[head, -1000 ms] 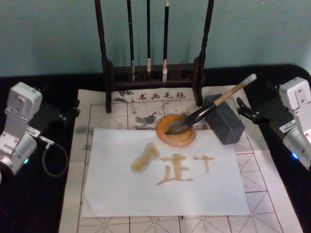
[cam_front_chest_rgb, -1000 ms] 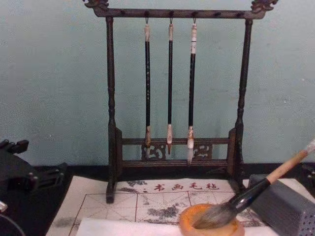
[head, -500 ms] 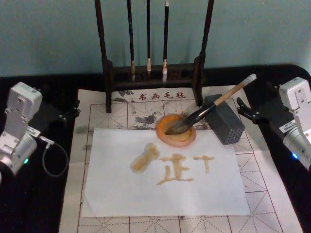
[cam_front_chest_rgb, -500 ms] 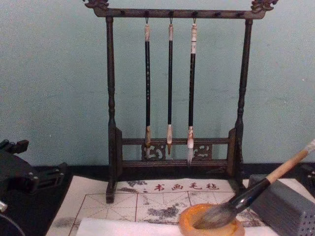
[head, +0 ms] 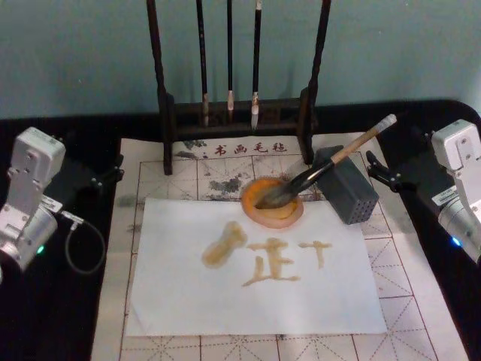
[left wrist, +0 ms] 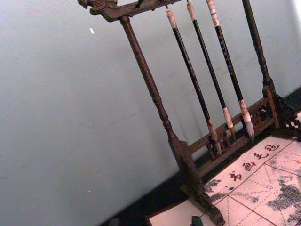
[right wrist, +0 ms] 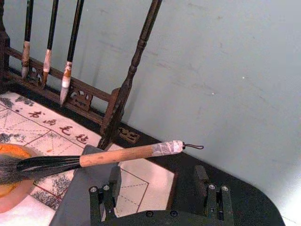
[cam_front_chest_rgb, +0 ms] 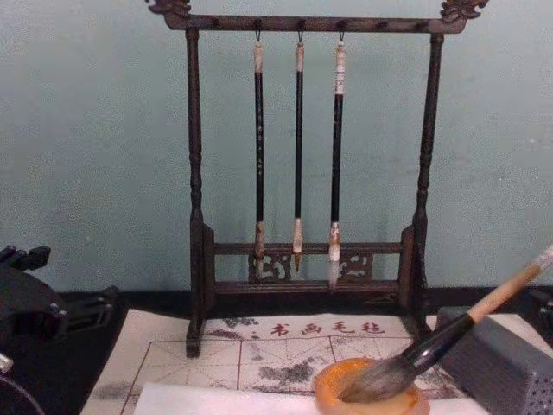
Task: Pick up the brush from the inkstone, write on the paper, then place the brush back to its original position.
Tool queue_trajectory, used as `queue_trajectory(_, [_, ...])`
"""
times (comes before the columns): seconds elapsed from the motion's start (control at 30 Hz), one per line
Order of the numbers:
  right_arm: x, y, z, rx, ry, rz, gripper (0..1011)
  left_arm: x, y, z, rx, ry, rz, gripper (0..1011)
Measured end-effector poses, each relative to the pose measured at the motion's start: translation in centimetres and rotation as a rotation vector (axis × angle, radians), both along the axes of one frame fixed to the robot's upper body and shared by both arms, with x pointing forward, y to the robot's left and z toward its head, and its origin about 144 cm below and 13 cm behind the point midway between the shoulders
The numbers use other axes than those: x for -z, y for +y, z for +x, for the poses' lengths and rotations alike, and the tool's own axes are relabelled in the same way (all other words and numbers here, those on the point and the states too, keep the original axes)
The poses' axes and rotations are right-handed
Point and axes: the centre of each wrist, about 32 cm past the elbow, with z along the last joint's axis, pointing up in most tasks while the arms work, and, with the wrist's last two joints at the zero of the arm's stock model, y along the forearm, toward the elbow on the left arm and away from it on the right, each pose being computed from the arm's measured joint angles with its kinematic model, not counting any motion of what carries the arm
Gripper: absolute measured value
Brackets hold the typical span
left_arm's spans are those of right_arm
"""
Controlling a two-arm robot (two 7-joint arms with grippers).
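The brush [head: 316, 171] lies with its bushy tip in the orange-rimmed inkstone [head: 288, 214], and its tan handle leans up across the grey block [head: 347, 194]. The chest view shows the brush [cam_front_chest_rgb: 449, 333] and the inkstone [cam_front_chest_rgb: 333, 387] from the side. The white paper [head: 255, 301] lies in front of the dish and carries tan brush marks. My right gripper [head: 379, 177] is parked at the right, open and holding nothing, a little way from the handle's end [right wrist: 164, 148]. At the table's left side my left gripper [head: 105, 177] is parked, open.
A dark wooden rack [head: 239, 113] with three slim hanging brushes [cam_front_chest_rgb: 298, 147] stands behind the inkstone. Under everything lies the beige felt mat [head: 406, 271] with its red grid. A grey cable [head: 75, 244] loops beside the left arm.
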Motion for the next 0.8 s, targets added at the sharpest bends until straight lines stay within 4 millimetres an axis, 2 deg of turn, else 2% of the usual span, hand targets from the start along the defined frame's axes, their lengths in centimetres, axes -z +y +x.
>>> queue_trajectory(0.5, [-0.03, -0.04, 0.00, 0.000, 0.007, 0.011, 1000, 0.00, 0.00, 0.00, 0.000, 0.000, 0.000, 1001])
queue_trajectory(0.8, [-0.72, -0.24, -0.33, 0.009, 0.093, 0.182, 1000, 0.00, 0.00, 0.00, 0.000, 0.000, 0.000, 1001])
